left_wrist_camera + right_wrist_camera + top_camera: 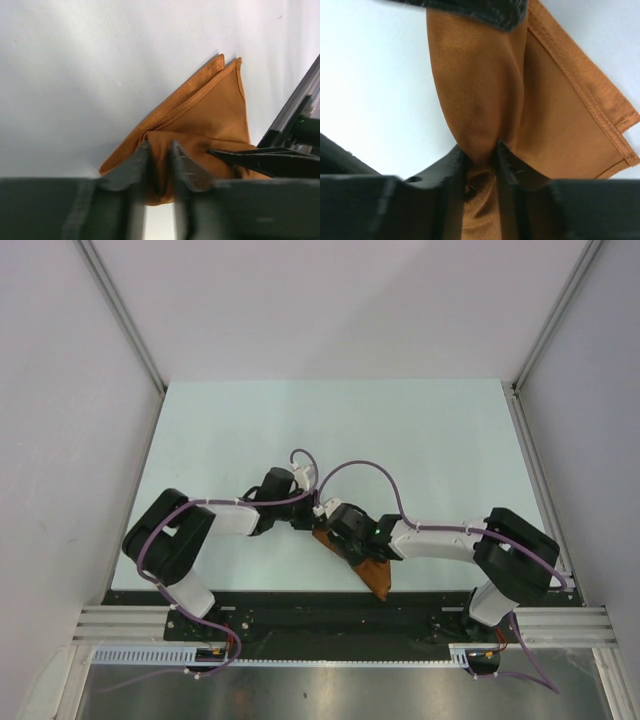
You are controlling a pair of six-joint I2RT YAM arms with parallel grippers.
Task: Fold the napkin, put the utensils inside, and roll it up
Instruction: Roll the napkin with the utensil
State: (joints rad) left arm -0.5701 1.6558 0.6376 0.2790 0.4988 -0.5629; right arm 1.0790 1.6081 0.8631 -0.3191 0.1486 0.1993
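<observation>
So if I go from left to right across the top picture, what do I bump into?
Left arm's elbow → left claw → napkin → right arm's elbow. The right claw sits over the napkin, so I skipped it.

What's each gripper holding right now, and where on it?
Both grip the napkin. The left gripper pinches a raised fold; the right gripper pinches a bunched ridge of cloth.
</observation>
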